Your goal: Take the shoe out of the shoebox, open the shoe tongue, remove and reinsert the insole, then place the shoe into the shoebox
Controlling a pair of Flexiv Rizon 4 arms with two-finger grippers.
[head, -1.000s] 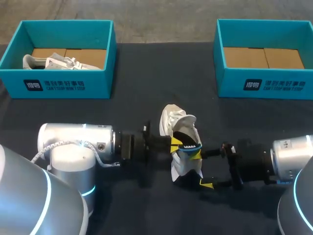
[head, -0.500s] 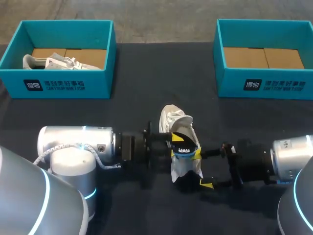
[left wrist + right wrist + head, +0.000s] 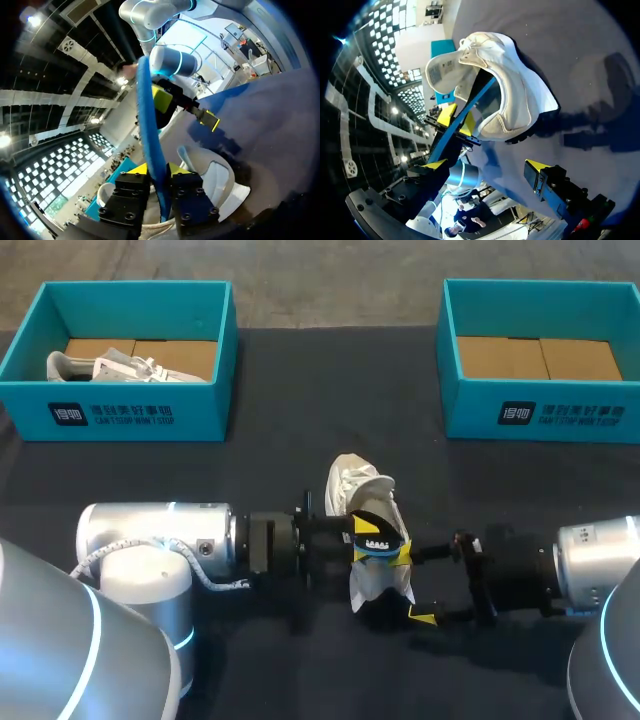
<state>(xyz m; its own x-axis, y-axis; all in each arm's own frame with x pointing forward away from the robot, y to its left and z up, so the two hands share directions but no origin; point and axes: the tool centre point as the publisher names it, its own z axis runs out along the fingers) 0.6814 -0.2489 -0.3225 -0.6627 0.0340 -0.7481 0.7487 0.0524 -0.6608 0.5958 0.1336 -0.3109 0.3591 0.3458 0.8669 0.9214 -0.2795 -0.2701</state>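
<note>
Shoe (image 3: 360, 492) sat out on the worktop (image 3: 300, 420), middle, toward the near edge, well apart from the left shoebox (image 3: 130, 422) at the far left corner and the right shoebox (image 3: 540, 418) at the far right corner. A second shoe (image 3: 110, 367) lay in the left shoebox.

Your left gripper (image 3: 156, 171) was pinching the blue insole (image 3: 149, 115) partway along its length, edge-on between its tips. One end ran into the shoe's opening, with the tongue folded away from it. Your right gripper (image 3: 486, 166) was spread wide at the heel end, with one tip just beside the shoe and no squeeze on it.

Likely step: the insole swap. Out or in, can't tell from this.

To do it well:
- You needed the heel braced first. A light shoe would probably slide with the insole otherwise.
- The insole should have travelled along the shoe's length, kept flat to the sole. It looked floppy, so a skewed pull or push would likely buckle it.
- The pinch should have stayed firm on the insole.
- The tongue had to stay clear of the opening.
</note>
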